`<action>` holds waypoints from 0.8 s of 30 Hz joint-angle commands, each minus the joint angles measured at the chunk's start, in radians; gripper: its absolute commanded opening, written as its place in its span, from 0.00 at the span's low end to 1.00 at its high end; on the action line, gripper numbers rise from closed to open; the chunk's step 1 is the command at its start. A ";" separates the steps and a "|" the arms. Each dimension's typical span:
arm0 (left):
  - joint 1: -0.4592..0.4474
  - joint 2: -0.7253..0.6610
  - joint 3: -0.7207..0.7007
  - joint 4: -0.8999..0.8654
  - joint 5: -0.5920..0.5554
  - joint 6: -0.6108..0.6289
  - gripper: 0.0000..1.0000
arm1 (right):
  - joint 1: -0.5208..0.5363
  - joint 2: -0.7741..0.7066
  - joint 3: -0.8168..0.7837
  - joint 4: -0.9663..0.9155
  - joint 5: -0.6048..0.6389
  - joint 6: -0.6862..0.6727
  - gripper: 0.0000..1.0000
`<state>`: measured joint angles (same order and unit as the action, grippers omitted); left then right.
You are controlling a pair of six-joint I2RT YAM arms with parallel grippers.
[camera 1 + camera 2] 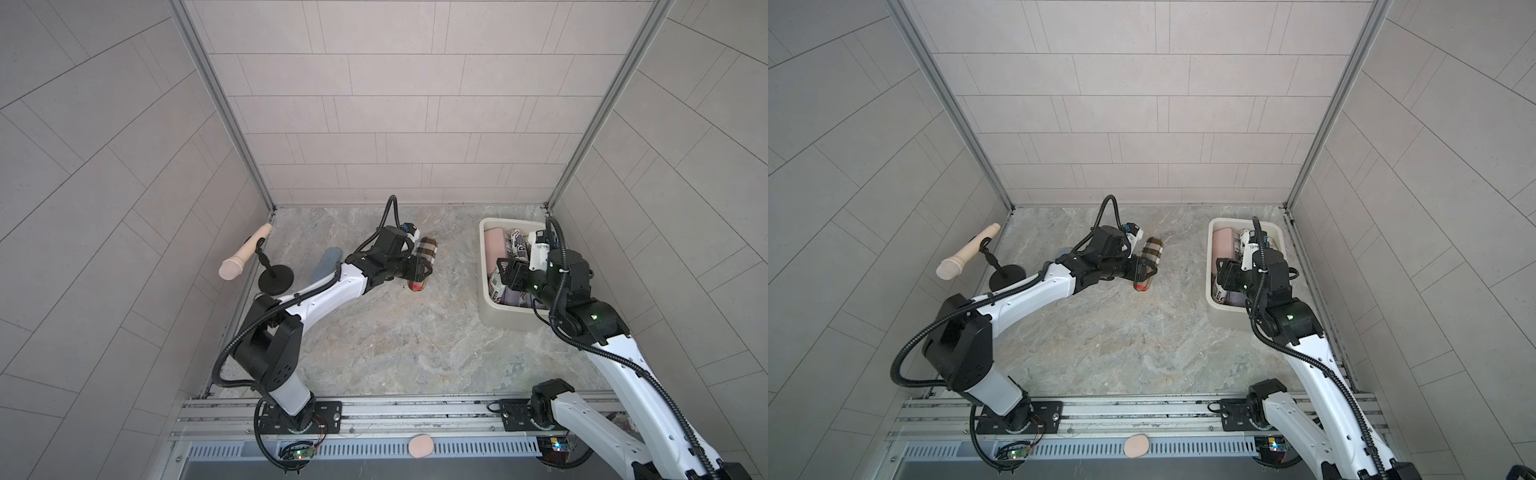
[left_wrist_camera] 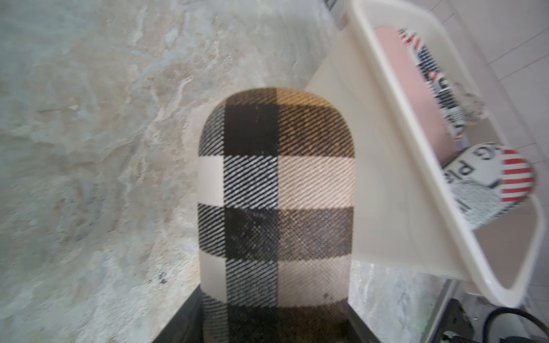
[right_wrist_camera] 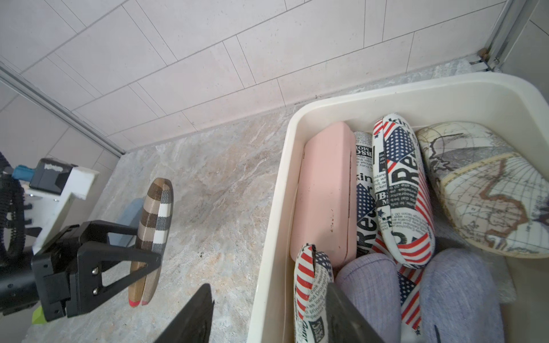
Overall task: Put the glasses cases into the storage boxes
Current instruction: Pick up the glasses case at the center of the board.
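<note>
Looking down in both top views, we saw the left tool (image 1: 419, 270) (image 1: 1144, 268) clenched across the middle of the plaid glasses case (image 1: 427, 249). The case stood on its long edge over the marbled worktop (image 1: 395, 340), near the middle and well apart from the cream-white storage tub (image 1: 494, 318). A blue glasses case (image 1: 326, 264) lay on the worktop, partly hidden by the left arm. The tub sat by the far right corner, and the right tool (image 1: 506, 272) hung over its left side, above the cases packed inside.

In the left wrist view the plaid glasses case (image 2: 276, 193) filled the centre, its near end squeezed between the dark fingers (image 2: 187, 326). The tub's (image 2: 386, 193) outer wall lay beyond it, not touching. We could not tell whether the case rested on the worktop or hung just clear of it.

In the right wrist view the right tool's jaws stood apart and released. One finger was outside the tub wall and one inside, beside an upright flag-print case (image 3: 309, 282). Deeper in the tub (image 3: 274, 213) lay a pink glasses case (image 3: 326, 193), a flag-and-newsprint glasses case (image 3: 401, 193), a map-print glasses case (image 3: 481, 190) and two lilac fabric cases (image 3: 371, 297). The same view showed the left tool (image 3: 147, 246) gripping the plaid case from both sides.
</note>
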<state>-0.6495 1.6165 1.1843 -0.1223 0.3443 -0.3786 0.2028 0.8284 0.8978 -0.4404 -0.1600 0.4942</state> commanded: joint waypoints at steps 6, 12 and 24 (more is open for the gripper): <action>-0.053 -0.095 -0.091 0.291 0.092 -0.082 0.45 | 0.034 0.041 0.037 0.107 -0.059 0.089 0.69; -0.057 -0.110 -0.106 0.312 0.098 -0.088 0.45 | 0.096 0.103 0.077 0.112 -0.063 0.099 0.70; -0.058 -0.115 -0.124 0.347 0.110 -0.094 0.45 | 0.221 0.207 0.132 0.131 -0.059 0.075 0.71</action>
<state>-0.7048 1.5364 1.0714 0.1555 0.4324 -0.4637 0.4084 1.0332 1.0016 -0.3325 -0.2214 0.5758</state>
